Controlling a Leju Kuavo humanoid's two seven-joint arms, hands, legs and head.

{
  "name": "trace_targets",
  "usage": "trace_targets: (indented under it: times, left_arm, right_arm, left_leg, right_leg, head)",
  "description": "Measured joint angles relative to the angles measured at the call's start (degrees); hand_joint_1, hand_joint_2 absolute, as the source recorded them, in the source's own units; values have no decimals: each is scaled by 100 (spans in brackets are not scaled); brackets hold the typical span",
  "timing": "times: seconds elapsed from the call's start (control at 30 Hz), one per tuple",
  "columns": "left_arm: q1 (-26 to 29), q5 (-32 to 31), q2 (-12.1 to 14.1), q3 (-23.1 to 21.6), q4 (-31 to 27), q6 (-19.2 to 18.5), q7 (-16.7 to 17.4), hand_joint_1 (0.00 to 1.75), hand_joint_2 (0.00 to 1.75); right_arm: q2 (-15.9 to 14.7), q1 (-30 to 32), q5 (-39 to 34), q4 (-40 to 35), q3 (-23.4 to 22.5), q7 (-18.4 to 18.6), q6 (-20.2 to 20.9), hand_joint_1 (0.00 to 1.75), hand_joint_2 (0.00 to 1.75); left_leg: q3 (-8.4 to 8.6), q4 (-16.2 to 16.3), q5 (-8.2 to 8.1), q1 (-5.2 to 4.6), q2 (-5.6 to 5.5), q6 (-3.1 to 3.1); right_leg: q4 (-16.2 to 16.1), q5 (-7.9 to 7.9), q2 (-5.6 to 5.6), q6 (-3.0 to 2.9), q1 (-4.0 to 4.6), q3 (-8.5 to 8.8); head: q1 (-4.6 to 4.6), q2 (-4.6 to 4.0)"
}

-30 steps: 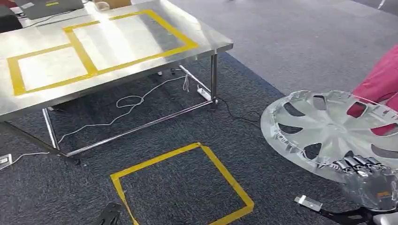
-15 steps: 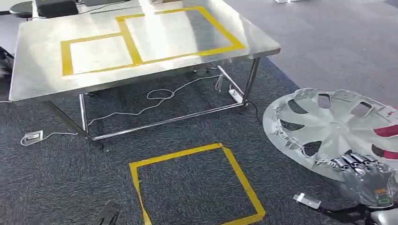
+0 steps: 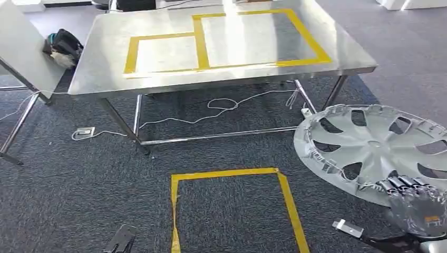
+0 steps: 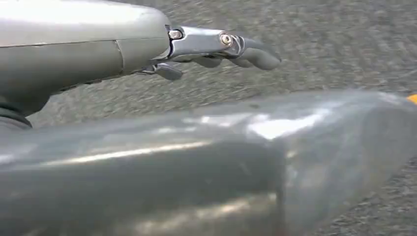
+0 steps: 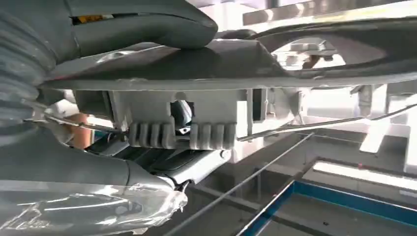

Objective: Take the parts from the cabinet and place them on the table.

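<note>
Right hand (image 3: 419, 203), wrapped in clear plastic film, was clamped on the near rim of a big silver plastic wheel cover (image 3: 377, 150) with curved spokes and cut-out slots, holding it out flat at about 4 o'clock in the head view. In the right wrist view the thick thumb (image 5: 142, 22) sat on one face of the rim with the darker fingers under it, so it looked like a pinch on the edge only.

Left hand (image 4: 216, 46) held nothing, fingers loosely curled, hanging over the dark grey carpet.

The shiny steel table with yellow tape rectangles (image 3: 232, 42) was well off at 12 o'clock, and a yellow tape square on the floor (image 3: 237, 211) sat between.

My worry: it's a wide cover held by one edge, so I'd guess it could droop or slip out during the walk, or clip the table edge.
</note>
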Motion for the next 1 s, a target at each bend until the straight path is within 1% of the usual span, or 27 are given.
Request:
trace_targets:
  times: [0.03,0.07,0.1,0.13,0.17,0.2,0.23,0.27,0.3,0.33,0.37,0.4,0.43,0.47,0.5,0.53,0.57,0.73,0.9,0.93,0.97,1.0]
  left_arm:
    - [-16,0,-17,0,0,0,0,0,0]
    - [-41,-2,-17,0,0,0,0,0,0]
    - [-58,-2,-20,-2,0,0,0,0,0]
    - [-57,-2,-28,-2,0,0,0,0,0]
    - [-41,-2,-35,-2,0,0,0,0,0]
    - [-31,-2,-35,-2,0,-2,0,0,0]
    - [-28,0,-33,0,0,0,0,0,0]
    - [-29,-2,-31,0,0,-2,0,0,0]
    - [-32,-2,-24,0,0,0,0,0,0]
    - [-37,0,-4,0,0,0,0,0,0]
    - [-47,-2,-7,0,0,0,0,0,0]
    - [-54,0,-17,0,0,0,0,0,0]
    - [-48,0,-26,0,0,9,0,0,0]
    - [-44,7,-26,0,0,15,0,0,0]
    - [-45,26,-17,4,0,20,2,0,0]
    - [-53,52,-11,9,0,11,2,0,0]
    - [-60,61,-13,13,0,-22,2,0,0]
    - [-62,59,-7,15,0,-190,-9,0,0]
    - [-63,55,11,15,0,-269,-13,0,0]
    - [-63,52,18,15,0,-339,-46,0,0]
    - [-69,52,41,15,0,-460,-111,0,0]
    - [-67,52,54,15,0,-548,-151,0,0]
  right_arm:
    - [9,13,0,-2,-2,7,2,175,175]
    - [11,19,0,-2,-18,7,0,175,175]
    - [11,21,-9,-2,-35,7,0,175,175]
    - [15,19,-22,-2,-39,7,0,175,175]
    - [20,20,-35,-2,-39,4,0,175,175]
    - [26,20,-44,-2,-39,4,0,175,175]
    - [28,19,-48,-2,-44,4,0,175,175]
    - [28,18,-63,-2,-50,-6,0,175,175]
    - [28,16,-85,-6,-57,-30,0,175,175]
    - [35,14,-101,-7,-66,-59,0,175,175]
    - [37,12,-107,-11,-77,-85,0,175,175]
    - [39,9,-125,-13,-85,-103,0,175,175]
    - [44,12,-136,-13,-92,-120,0,175,175]
    - [44,18,-151,-15,-92,-131,0,175,175]
    - [44,19,-162,-15,-96,-140,0,175,175]
    - [44,17,-164,-15,-96,-146,0,175,175]
    - [44,16,-170,-15,-101,-149,0,175,175]
    - [44,16,-203,-15,-133,-179,0,175,175]
    - [44,16,-216,-15,-149,-199,0,175,175]
    - [44,16,-216,-15,-155,-206,0,175,175]
    - [44,16,-225,-15,-162,-221,0,175,175]
    - [44,19,-243,-11,-166,-240,0,175,175]
  left_leg:
    - [-97,208,-138,-47,418,-36]
    - [-279,572,-335,-37,569,-55]
    - [-515,1049,-555,-20,637,-61]
    - [-734,1491,-716,-13,650,-59]
    - [-850,1721,-749,-12,650,-54]
    - [-821,1676,-656,-14,650,-43]
    - [-696,1427,-471,-15,649,-18]
    - [-436,953,-216,-25,650,30]
    - [-171,484,-22,-44,655,91]
    - [7,166,-4,-78,695,159]
    - [93,-14,-59,-73,705,157]
    - [83,-27,-19,-59,696,70]
    - [79,-28,-36,-62,694,13]
    - [76,-28,-34,-65,693,35]
    - [79,-28,-38,-66,693,51]
    - [79,-28,-39,-65,693,55]
    - [79,-28,-43,-66,692,85]
    - [80,-28,-46,-69,694,120]
    - [80,-28,-33,-70,694,139]
    - [80,-27,-32,-70,694,143]
    - [64,-16,-83,-109,695,207]
    - [91,-178,-84,-92,688,295]
  right_leg:
    - [-3,-7,-86,-49,15,13]
    - [-4,-13,-167,-73,38,15]
    - [-4,-24,-231,-91,55,17]
    - [-3,-32,-312,-103,66,16]
    - [-3,-35,-379,-107,73,20]
    - [-3,-38,-416,-110,83,25]
    - [-3,-43,-446,-114,94,30]
    - [-4,-49,-472,-111,109,45]
    - [-6,-56,-489,-105,117,61]
    - [-13,-63,-508,-96,111,67]
    - [20,-85,-510,-59,160,38]
    - [29,-80,-517,-59,162,19]
    - [6,-68,-511,-87,158,25]
    - [-14,-64,-511,-81,156,37]
    - [-45,-51,-511,-61,155,55]
    - [-71,-41,-511,-47,155,67]
    - [-88,-37,-511,-39,156,78]
    - [-134,-5,-503,9,153,94]
    - [-137,5,-503,25,151,94]
    - [-138,11,-503,34,151,94]
    - [-243,31,-514,97,113,123]
    - [-120,166,-517,164,119,148]
  head:
    - [-75,0]
    - [-83,0]
    - [-79,0]
    - [-81,0]
    - [-81,0]
    - [-81,0]
    - [-83,0]
    - [-83,0]
    - [-81,0]
    - [-79,0]
    - [-85,0]
    - [-68,0]
    - [-79,0]
    - [-76,0]
    - [-68,0]
    - [-76,0]
    - [-70,0]
    - [-74,0]
    - [-74,0]
    - [-74,0]
    - [-74,0]
    - [-79,0]
